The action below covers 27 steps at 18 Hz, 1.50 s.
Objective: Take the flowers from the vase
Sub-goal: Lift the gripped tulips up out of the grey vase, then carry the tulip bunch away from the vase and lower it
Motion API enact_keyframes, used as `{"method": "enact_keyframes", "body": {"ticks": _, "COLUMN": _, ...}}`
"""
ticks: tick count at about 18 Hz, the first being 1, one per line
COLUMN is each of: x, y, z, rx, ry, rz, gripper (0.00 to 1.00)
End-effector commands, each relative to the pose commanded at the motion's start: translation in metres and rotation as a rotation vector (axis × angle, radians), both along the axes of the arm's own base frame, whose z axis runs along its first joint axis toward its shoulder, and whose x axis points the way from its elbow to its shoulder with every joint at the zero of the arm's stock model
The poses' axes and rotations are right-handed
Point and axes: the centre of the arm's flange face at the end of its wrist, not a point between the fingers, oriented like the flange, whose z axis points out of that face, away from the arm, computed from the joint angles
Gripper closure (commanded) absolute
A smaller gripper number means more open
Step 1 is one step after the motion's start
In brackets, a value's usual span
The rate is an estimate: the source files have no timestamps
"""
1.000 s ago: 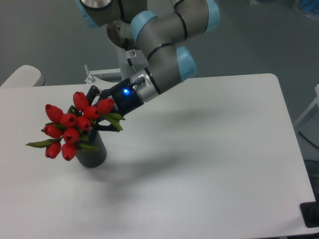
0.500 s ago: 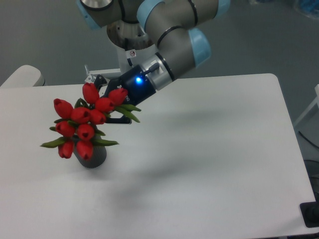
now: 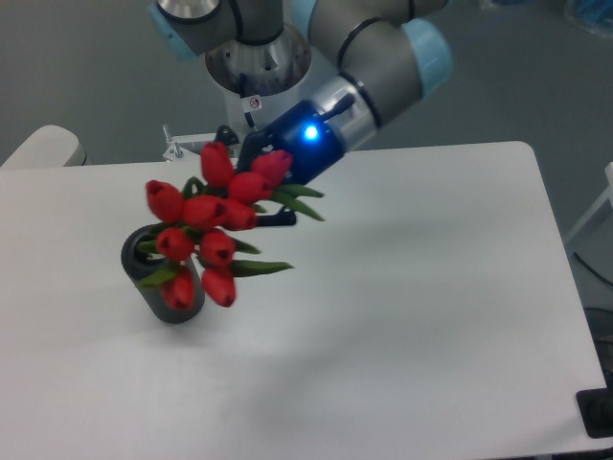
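The gripper [image 3: 251, 184] is closed on the bunch of red tulips [image 3: 213, 222] — its fingers are mostly hidden behind the buds, so the exact hold is hard to see. The tulips hang in the air, up and to the right of the dark vase [image 3: 165, 287], whose round mouth shows open. They look lifted out — what is left is carrying them clear. A small sticker on the arm is too tiny to read.

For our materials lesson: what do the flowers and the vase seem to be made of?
Flowers: probably plastic or fabric; the red buds look uniform and smooth, the leaves stiff. Vase: dark grey, matte, perhaps plastic or rubber; no shine shows on its thick rim.
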Motion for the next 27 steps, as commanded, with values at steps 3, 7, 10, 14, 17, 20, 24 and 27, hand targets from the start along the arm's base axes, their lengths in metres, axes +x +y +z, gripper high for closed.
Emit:
{"method": "enact_keyframes", "body": {"ticks": 3, "x": -0.03, "y": -0.002, "z": 0.002, "rx": 0.032, "ry": 0.08, "rz": 0.026, "gripper": 0.83}}
{"method": "enact_keyframes", "body": {"ticks": 7, "x": -0.063, "y": -0.012, "z": 0.0, "rx": 0.052, "ry": 0.162, "rz": 0.067, "gripper": 0.83}}
{"method": "enact_keyframes", "body": {"ticks": 10, "x": -0.09, "y": -0.013, "z": -0.009, "rx": -0.064, "ry": 0.248, "rz": 0.105, "gripper": 0.83}}
{"method": "enact_keyframes", "body": {"ticks": 14, "x": -0.108, "y": -0.006, "z": -0.024, "rx": -0.219, "ry": 0.345, "rz": 0.128, "gripper": 0.9}}
{"method": "enact_keyframes", "body": {"ticks": 17, "x": -0.102, "y": 0.009, "z": -0.053, "rx": -0.392, "ry": 0.502, "rz": 0.077, "gripper": 0.91}}
{"method": "enact_keyframes", "body": {"ticks": 20, "x": -0.11, "y": 0.014, "z": -0.067, "rx": -0.523, "ry": 0.572, "rz": 0.072, "gripper": 0.91}}
{"method": "enact_keyframes", "body": {"ticks": 24, "x": -0.137, "y": 0.028, "z": -0.104, "rx": -0.682, "ry": 0.618, "rz": 0.058, "gripper": 0.91}}
{"method": "enact_keyframes", "body": {"ticks": 27, "x": -0.129, "y": 0.041, "z": -0.118, "rx": -0.797, "ry": 0.64, "rz": 0.011, "gripper": 0.91}}
